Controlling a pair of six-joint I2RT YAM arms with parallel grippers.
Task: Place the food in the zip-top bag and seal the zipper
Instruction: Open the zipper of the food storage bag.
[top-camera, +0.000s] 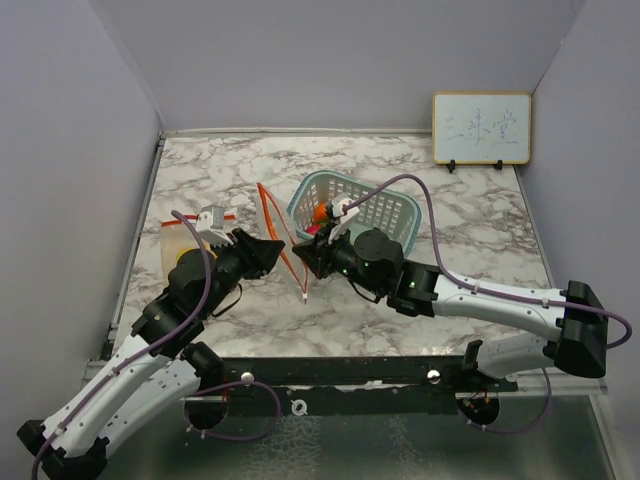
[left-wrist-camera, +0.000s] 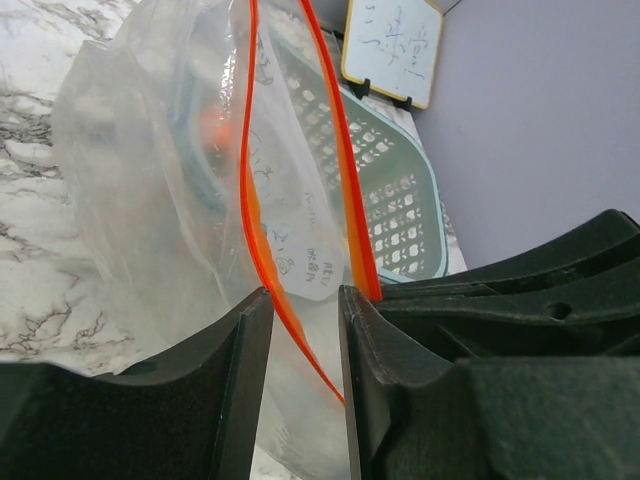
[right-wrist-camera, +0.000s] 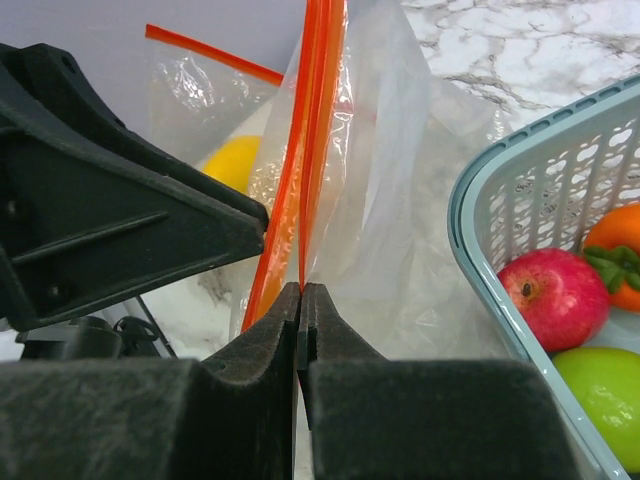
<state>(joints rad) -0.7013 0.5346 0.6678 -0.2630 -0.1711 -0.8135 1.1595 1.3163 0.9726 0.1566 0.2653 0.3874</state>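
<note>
The clear zip-top bag (top-camera: 278, 228) stands upright between my two grippers, its mouth turned towards them. Its orange-red zipper (right-wrist-camera: 318, 120) runs up from my right gripper (right-wrist-camera: 300, 287), which is shut on that strip. My left gripper (left-wrist-camera: 305, 292) is open; one lip of the zipper (left-wrist-camera: 247, 180) passes between its fingers and the other lip lies outside the right finger. Food lies in the teal basket (right-wrist-camera: 480, 190): a red apple (right-wrist-camera: 555, 295), an orange one (right-wrist-camera: 615, 240) and a green one (right-wrist-camera: 600, 385). A yellow one (right-wrist-camera: 235, 160) sits inside a second clear bag (top-camera: 178, 238).
The teal basket (top-camera: 352, 205) stands just behind the held bag. The second bag lies at the table's left, behind my left arm. A small whiteboard (top-camera: 481, 128) leans against the back wall at right. Grey walls close in the marble table.
</note>
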